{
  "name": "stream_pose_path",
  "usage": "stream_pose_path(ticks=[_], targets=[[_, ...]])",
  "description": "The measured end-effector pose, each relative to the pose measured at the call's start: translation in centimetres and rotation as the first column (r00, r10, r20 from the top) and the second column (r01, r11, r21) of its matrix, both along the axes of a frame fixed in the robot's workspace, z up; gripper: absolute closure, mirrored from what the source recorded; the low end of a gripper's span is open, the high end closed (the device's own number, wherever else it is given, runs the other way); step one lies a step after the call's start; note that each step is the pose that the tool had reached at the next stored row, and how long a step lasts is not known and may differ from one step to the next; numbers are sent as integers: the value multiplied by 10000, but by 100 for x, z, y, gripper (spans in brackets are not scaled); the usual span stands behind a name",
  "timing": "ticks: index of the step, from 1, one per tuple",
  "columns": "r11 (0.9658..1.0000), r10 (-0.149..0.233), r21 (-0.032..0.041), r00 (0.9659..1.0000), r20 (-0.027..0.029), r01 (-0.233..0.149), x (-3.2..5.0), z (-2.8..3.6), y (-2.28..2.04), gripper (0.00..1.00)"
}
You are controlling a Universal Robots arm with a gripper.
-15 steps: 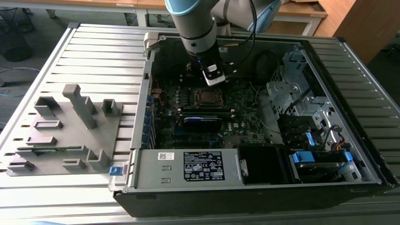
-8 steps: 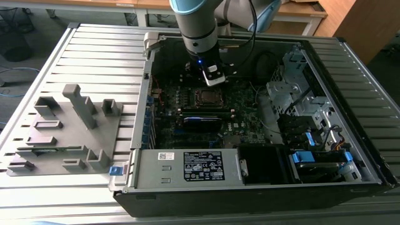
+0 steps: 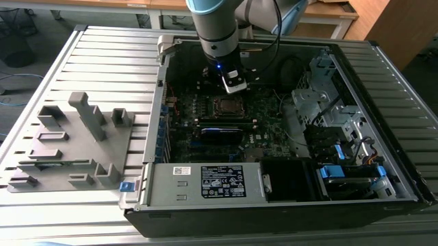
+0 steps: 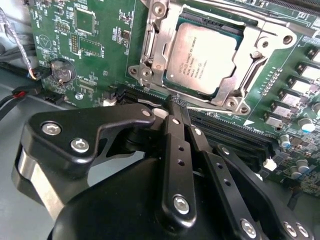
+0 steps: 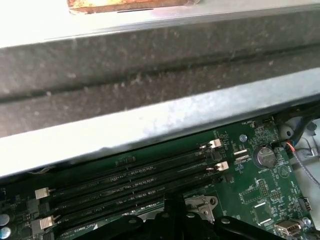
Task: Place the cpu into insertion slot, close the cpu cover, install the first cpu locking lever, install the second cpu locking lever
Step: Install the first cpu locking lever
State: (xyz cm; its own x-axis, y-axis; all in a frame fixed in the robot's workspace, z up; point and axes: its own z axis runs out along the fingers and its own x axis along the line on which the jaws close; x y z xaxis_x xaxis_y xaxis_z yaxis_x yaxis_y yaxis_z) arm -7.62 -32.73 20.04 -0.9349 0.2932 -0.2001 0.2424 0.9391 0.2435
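Cpu (image 4: 202, 57) just beyond claw (image 4: 176, 104)

cpu (image 4: 202, 59) in insertion slot (image 4: 216, 24), cpu cover (image 4: 159, 47) seemingly down over it

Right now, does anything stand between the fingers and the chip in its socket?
Nothing visible does. In the second wrist view the fingers end close beside the metal cover, and the chip lies bare in that cover's window, only its edges framed.

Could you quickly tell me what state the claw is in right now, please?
Claw: closed, fingertips together, nothing held, poised near the seated cpu.
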Motion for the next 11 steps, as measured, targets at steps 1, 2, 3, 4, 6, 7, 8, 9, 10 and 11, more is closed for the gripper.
stream_pose_path(ticks=[1,2,3,4,6,7,8,9,10,11], targets=[[10000,0,0,10000,0,0,0,13,0,89],[10000,1,0,10000,-2,-1,0,31,0,89],[10000,0,1,10000,-4,0,0,52,0,89],[10000,1,0,10000,-5,-1,0,67,0,89],[10000,0,1,10000,-6,0,0,79,0,89],[10000,0,3,10000,-5,0,1,80,1,89],[10000,0,3,10000,-6,0,1,80,1,89],[10000,0,3,10000,-7,0,0,81,0,89],[10000,0,1,10000,-8,0,0,82,0,89],[10000,0,0,10000,-9,0,0,82,0,89]])
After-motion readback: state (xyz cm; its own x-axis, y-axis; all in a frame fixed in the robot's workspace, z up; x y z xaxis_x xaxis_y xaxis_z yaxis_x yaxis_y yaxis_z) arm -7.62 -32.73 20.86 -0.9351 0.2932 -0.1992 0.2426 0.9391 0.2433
